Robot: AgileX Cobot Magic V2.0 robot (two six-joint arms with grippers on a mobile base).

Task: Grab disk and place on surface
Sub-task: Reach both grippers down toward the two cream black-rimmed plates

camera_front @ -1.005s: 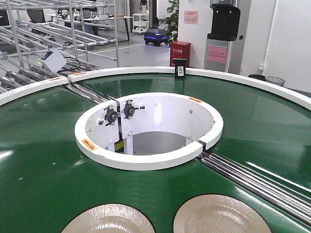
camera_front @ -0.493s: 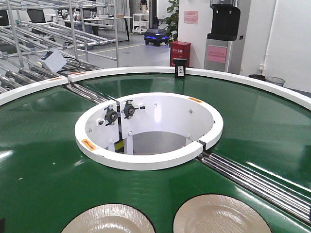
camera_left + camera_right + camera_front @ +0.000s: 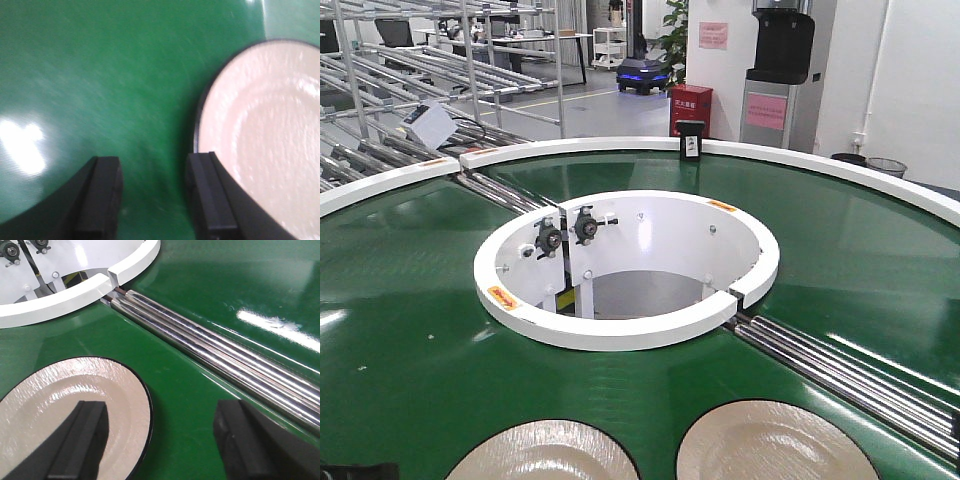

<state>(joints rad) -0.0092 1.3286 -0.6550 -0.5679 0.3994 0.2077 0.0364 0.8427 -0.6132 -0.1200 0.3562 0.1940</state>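
Lying flat on the green conveyor belt (image 3: pixel 410 330), near the bottom edge of the front view, were the left disk (image 3: pixel 545 455) and the right disk (image 3: pixel 770 445), side by side and just apart. Each was pale and cream-coloured, with a thin dark rim. The left pincer (image 3: pixel 154 159) hung low over the belt with its fingers apart and nothing between them. Its right finger sat just beside the dark edge of a disk (image 3: pixel 265 140), probably the left one. The right pincer (image 3: pixel 162 410) was spread wide and also empty. One finger was above the right disk (image 3: pixel 50 405) and the other above bare belt, near the steel rollers (image 3: pixel 210 345). The disks looked stiff and glazed, with concentric sheen across a shallow dish, so I judged them hard, slick and likely to chip or crack if dropped. The rim seemed the only place to take hold, with one finger inside the lip and one outside. That lip sat close to the belt, leaving little to bite. A one-sided hold on a smooth plate would tend to tilt or slip, so a firm, square grip looked wise. The tabletop meant to receive a disk showed in no view.
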